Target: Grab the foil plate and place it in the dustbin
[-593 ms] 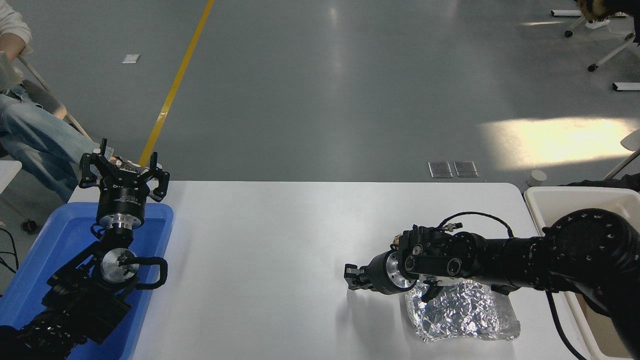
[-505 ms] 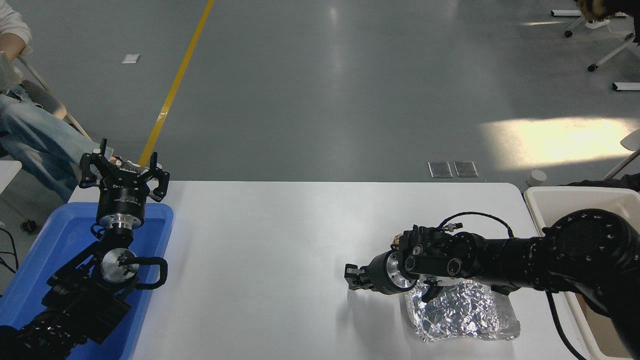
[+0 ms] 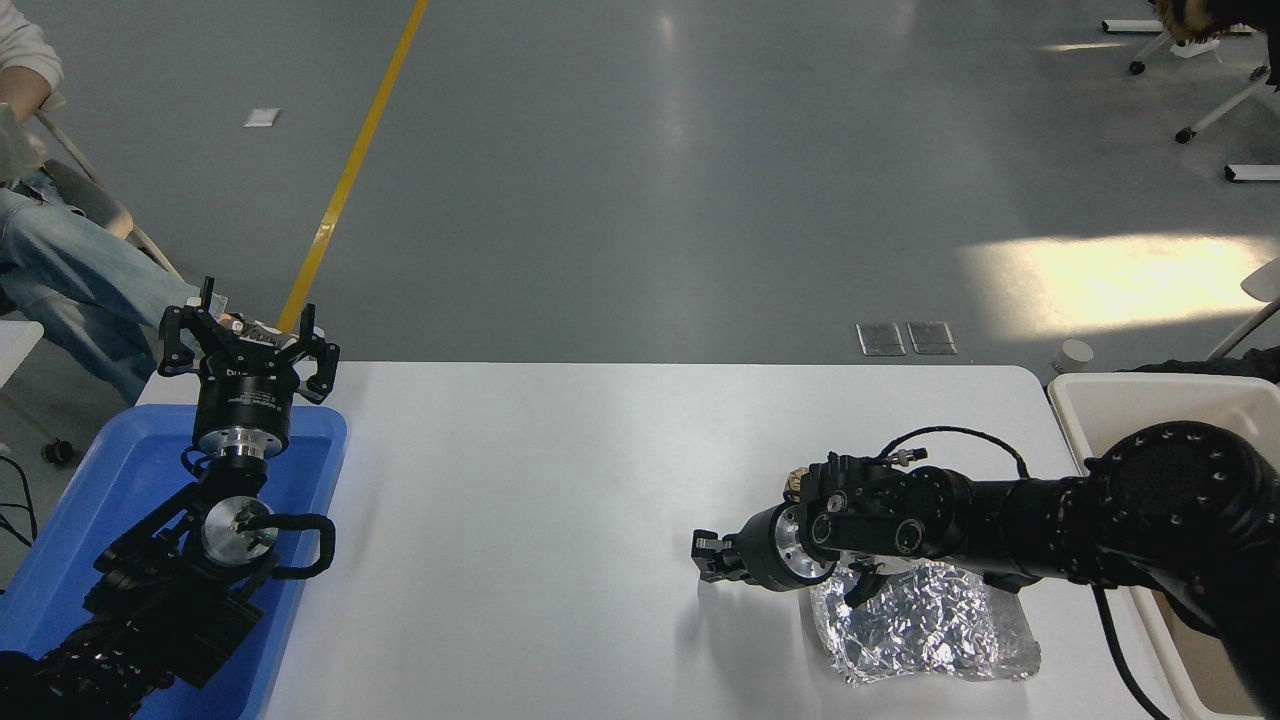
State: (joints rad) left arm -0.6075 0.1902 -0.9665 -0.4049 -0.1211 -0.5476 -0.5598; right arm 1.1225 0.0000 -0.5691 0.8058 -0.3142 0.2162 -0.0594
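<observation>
The foil plate (image 3: 925,625), a shiny crinkled silver sheet, lies on the white table (image 3: 550,450) near its front right. My right arm comes in from the right edge and passes over the plate's far edge. My right gripper (image 3: 706,558) points left, just past the plate's left end and low over the table. It holds nothing that shows. The cream dustbin (image 3: 1120,395) stands off the table's right end, partly hidden by my right arm. My left gripper (image 3: 247,345) is parked open and empty at the far left.
A shallow blue tray (image 3: 100,480) lies at the left under my left arm. A person in jeans (image 3: 60,270) sits beyond the table's far left corner. Chair legs (image 3: 1215,110) stand on the grey floor at the top right.
My right arm and gripper have sunk a few pixels toward the table. The foil plate and the left arm have not moved.
</observation>
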